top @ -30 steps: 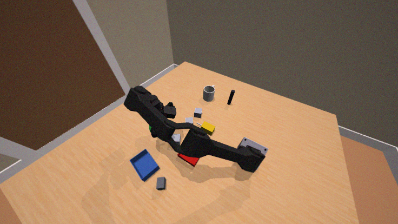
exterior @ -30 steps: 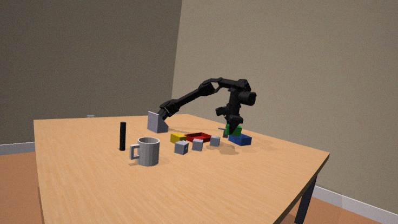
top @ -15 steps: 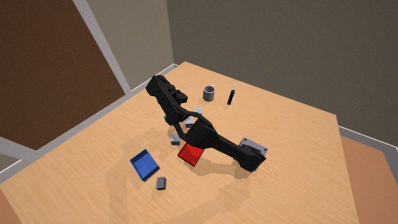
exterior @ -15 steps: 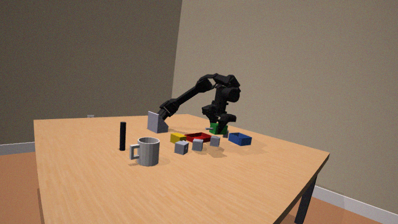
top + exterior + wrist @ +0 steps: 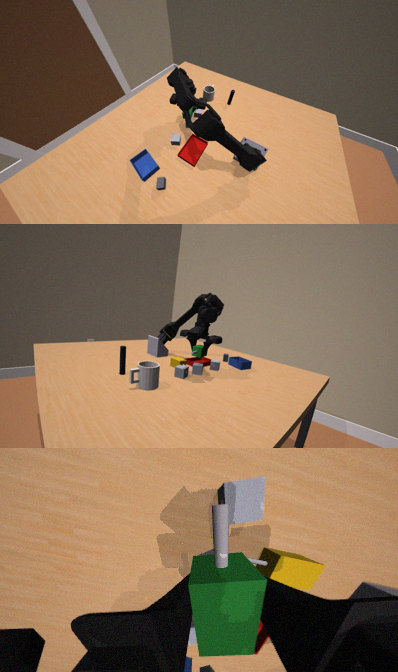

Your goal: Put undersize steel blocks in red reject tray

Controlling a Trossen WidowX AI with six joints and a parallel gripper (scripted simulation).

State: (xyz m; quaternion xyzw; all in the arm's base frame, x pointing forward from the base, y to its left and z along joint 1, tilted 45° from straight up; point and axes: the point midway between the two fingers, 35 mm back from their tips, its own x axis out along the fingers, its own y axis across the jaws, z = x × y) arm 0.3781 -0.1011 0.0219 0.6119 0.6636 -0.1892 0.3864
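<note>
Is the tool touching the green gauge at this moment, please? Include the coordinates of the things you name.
Touching: the wrist view shows the black fingers of the tool (image 5: pixel 227 598) pressed against both sides of the green gauge (image 5: pixel 227 618).

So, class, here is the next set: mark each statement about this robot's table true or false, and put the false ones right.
1. The gripper holds the green gauge. True.
2. A steel block lies in the red tray. False: no block is in it.
3. The mug stands upright. True.
4. The yellow block sits in the blue tray. False: it rests on the table.
5. The gauge's pin is grey. True.
</note>
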